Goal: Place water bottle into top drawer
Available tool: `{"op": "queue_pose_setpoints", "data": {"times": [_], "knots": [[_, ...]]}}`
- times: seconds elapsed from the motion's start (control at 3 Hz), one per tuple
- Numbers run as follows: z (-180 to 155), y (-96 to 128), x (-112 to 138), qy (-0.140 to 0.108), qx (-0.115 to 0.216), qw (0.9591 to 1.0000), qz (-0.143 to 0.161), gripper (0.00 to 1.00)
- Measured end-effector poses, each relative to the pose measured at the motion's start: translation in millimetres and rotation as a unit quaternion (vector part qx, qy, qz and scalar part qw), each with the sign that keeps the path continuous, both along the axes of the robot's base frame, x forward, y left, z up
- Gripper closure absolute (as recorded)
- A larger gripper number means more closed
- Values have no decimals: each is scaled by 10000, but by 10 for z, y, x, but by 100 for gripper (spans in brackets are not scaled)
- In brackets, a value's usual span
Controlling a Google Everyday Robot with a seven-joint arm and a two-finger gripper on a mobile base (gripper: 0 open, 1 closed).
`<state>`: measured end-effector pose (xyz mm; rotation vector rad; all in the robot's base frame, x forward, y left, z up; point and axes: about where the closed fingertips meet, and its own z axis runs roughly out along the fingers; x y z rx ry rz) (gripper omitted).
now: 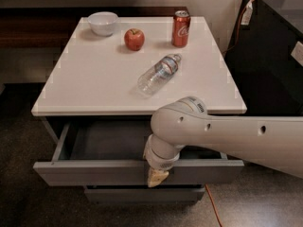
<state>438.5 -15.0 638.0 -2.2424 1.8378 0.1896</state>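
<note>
Hand point(157, 176) is low at the near side of the scene, right at the front panel of the top drawer point(90, 172), roughly mid-width. Only its pale yellowish tip shows below the wrist, overlapping the panel's lower edge. Can't tell whether the hand is apart or together, and it isn't carrying anything I can see. It sits against the panel in this view, but actual contact is unclear.

Arm point(236, 138) comes in from the right, thick white links, with the elbow bend just under the table's near edge. It covers the right part of the drawer opening.

Top drawer is pulled out toward the near side. The dark grey interior is visible on the left and in the centre. The front of a lower drawer point(118, 194) shows just beneath it.

Water bottle point(160, 74) lies on its side on the white table point(90, 84), right of centre and well apart from the hand. It lies diagonally, cap pointing far-right toward the soda can point(181, 28), base toward the near-left. Clear ribbed body, pale label band.

Other items along the far edge of the table:
- white bowl point(103, 22), far left
- red apple point(134, 39), right of the bowl
- red soda can, upright, right of the apple

Black cabinet point(272, 65) stands to the right of the table. An orange cable point(214, 207) runs across the floor near the drawers.
</note>
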Motion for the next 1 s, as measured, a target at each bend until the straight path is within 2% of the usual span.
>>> {"op": "queue_pose_setpoints", "data": {"times": [0.33,1.0], "knots": [[78,29,-259,15,86,9999,59,0],[450,168,-1516,145,618,9978,210,0]]}}
